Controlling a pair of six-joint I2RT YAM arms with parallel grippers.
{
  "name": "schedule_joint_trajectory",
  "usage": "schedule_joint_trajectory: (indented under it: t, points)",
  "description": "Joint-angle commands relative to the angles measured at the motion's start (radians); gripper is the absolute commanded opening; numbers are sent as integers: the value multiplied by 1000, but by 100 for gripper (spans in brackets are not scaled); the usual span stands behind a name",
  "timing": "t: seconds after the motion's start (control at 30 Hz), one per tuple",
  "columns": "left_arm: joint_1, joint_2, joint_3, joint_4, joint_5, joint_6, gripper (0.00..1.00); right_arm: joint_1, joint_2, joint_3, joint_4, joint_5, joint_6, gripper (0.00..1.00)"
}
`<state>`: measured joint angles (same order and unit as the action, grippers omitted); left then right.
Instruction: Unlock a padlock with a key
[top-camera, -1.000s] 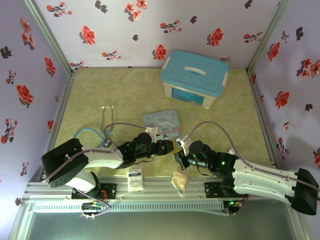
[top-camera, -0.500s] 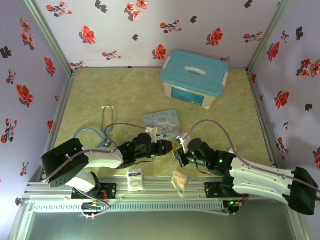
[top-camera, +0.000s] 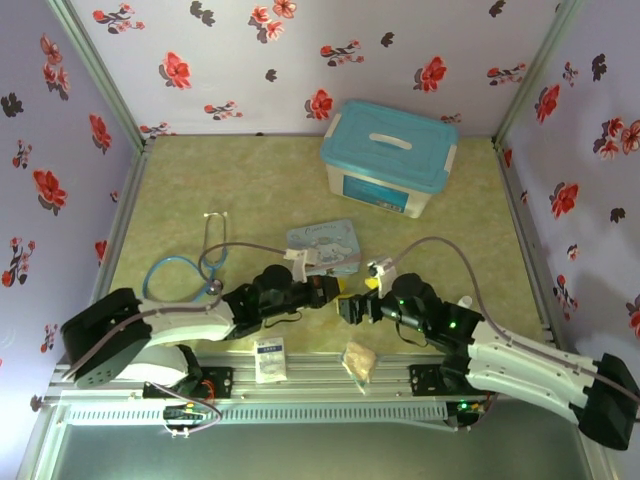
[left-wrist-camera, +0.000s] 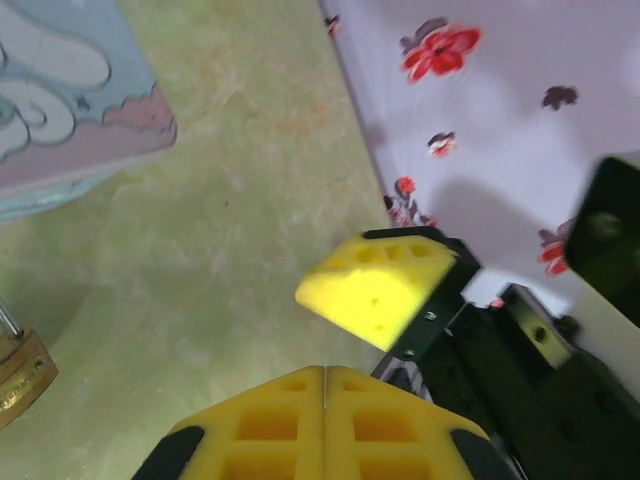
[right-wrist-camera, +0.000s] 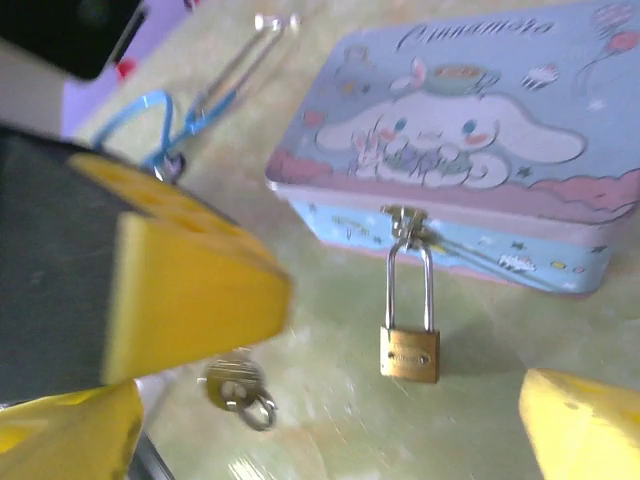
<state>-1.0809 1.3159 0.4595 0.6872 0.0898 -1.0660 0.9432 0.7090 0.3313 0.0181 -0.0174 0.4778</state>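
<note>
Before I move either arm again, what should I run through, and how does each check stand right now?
1. Sight of the padlock: ok, it is hooked by its shackle through the clasp of the tin.
2. Shackle freed: not ok, both legs sit in the brass body.
3. Place of the key: ok, left of the padlock in the right wrist view, apart from it.
4. Hold of the left gripper on the key: cannot tell; its fingers are shut, and the key shows just below them.
5. The right gripper open and empty: ok.
</note>
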Motion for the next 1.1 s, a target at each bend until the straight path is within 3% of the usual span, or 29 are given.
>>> schedule_joint_trajectory:
  t: [0.0, 0.13, 0.27, 0.5, 0.7, 0.97, 1.07]
  points:
    - [27, -81, -52, 88, -49, 40, 0, -96, -27, -61, 293, -180, 185, 99]
    - [57, -167, -105, 176, -75, 23, 0, -176, 43, -95, 607, -360, 360, 99]
    - [66, -246, -131, 189, -110, 35, 0, -178, 131, -98, 800, -416, 446, 99]
    - [74, -297, -145, 240, -135, 40, 0, -176, 315, -96, 1097, -474, 550, 82]
    - [75, -281, -142, 293, -128, 36, 0, -171, 407, -61, 1191, -503, 572, 63]
    - [75, -256, -126, 317, -111, 37, 0, -133, 462, -39, 1201, -517, 543, 62]
    - [75, -246, -127, 329, -110, 35, 0, -113, 490, -23, 1217, -524, 541, 56]
